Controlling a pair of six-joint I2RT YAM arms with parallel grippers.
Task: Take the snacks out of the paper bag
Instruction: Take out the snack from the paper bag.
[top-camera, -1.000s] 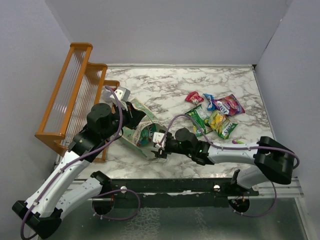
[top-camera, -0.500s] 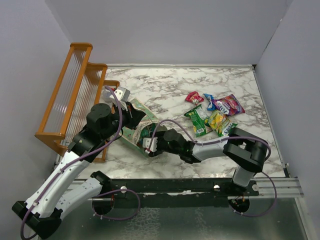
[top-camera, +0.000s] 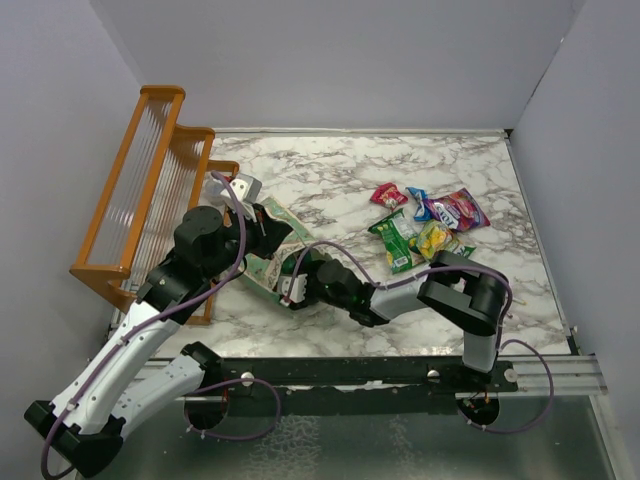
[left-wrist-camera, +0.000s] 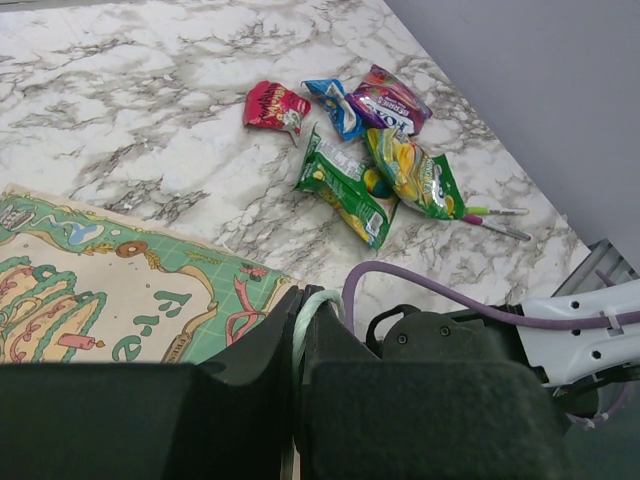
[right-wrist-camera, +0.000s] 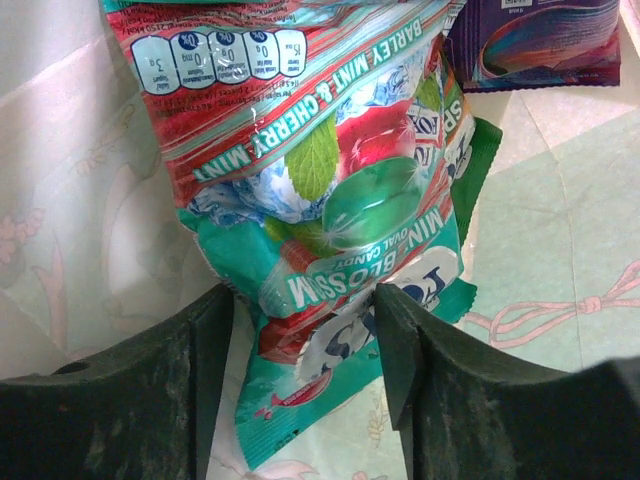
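The pale-green paper bag (top-camera: 282, 216) lies on its side at the left of the marble table, its printed side in the left wrist view (left-wrist-camera: 110, 290). My left gripper (top-camera: 262, 228) is shut on the bag's thin loop handle (left-wrist-camera: 305, 312). My right gripper (top-camera: 293, 283) is inside the bag's mouth, open, its fingers either side of a teal-and-red mint candy packet (right-wrist-camera: 320, 190); the right finger (right-wrist-camera: 405, 350) touches its edge. A purple packet (right-wrist-camera: 540, 35) lies deeper in the bag. Several snacks (top-camera: 430, 225) lie in a pile at the right: red (left-wrist-camera: 275, 105), blue (left-wrist-camera: 335, 105), purple (left-wrist-camera: 390, 95), green (left-wrist-camera: 345, 190), yellow-green (left-wrist-camera: 415, 172).
An orange wooden rack (top-camera: 150, 190) stands along the left wall, close behind the left arm. Thin pink-and-green pens (left-wrist-camera: 495, 215) lie beside the snack pile. Grey walls close the table at the back and both sides.
My right gripper has moved down from over the bag's mouth into it, the forearm stretching across. The left gripper keeps hold of the handle and has not moved.
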